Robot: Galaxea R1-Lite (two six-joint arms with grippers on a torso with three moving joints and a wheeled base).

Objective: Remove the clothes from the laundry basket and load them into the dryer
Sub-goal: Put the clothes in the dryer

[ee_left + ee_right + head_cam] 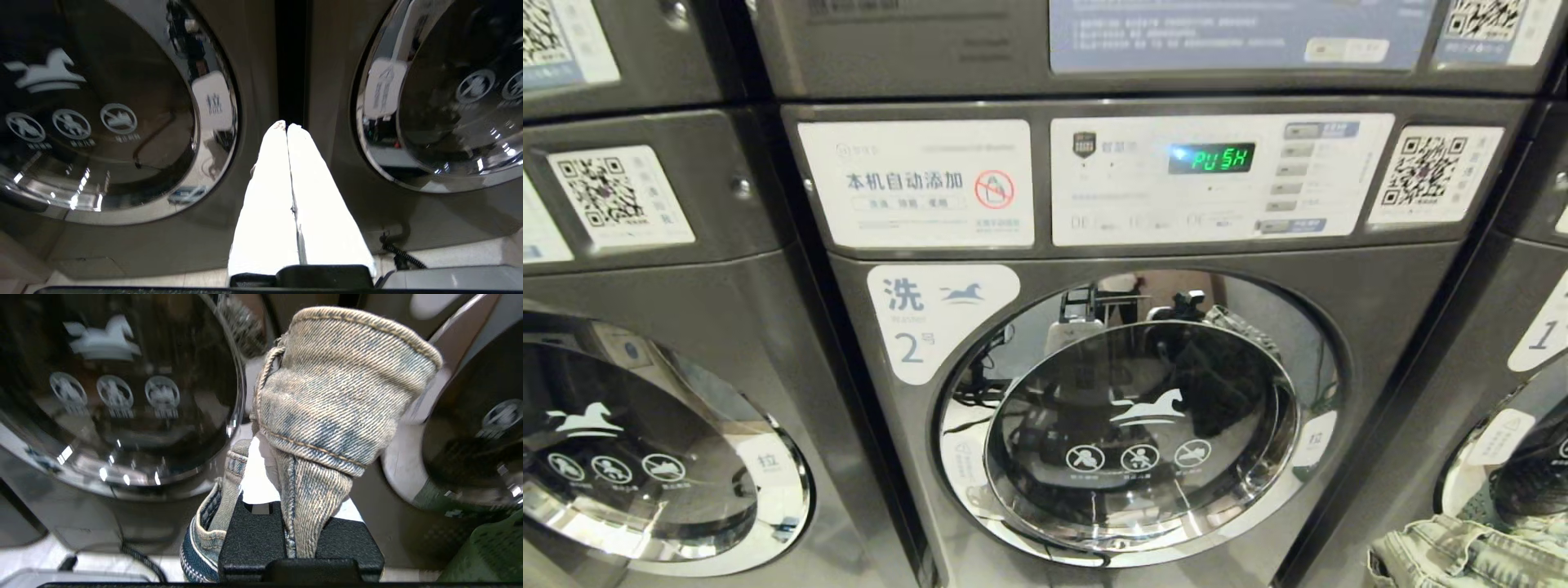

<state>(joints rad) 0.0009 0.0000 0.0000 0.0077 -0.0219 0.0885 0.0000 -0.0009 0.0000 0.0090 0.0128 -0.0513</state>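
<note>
A faded blue denim garment (339,384) is clamped in my right gripper (282,457), which is shut on it; the cloth bunches over the fingertips and hides them. The same denim (1454,555) shows at the head view's bottom right corner. My left gripper (286,126) is shut and empty, its white fingers pointing at the gap between two machines. The middle grey front-loading machine (1111,269), marked 2, has its round glass door (1143,433) shut. I cannot tell which machine is the dryer. A green mesh laundry basket (486,555) shows beside the right gripper.
Similar grey machines stand to the left (662,457) and right (1527,392), and another unit (931,41) is stacked above. The lit display (1211,158) reads PUSH. A black coiled cable (398,251) lies on the pale floor by the machine base.
</note>
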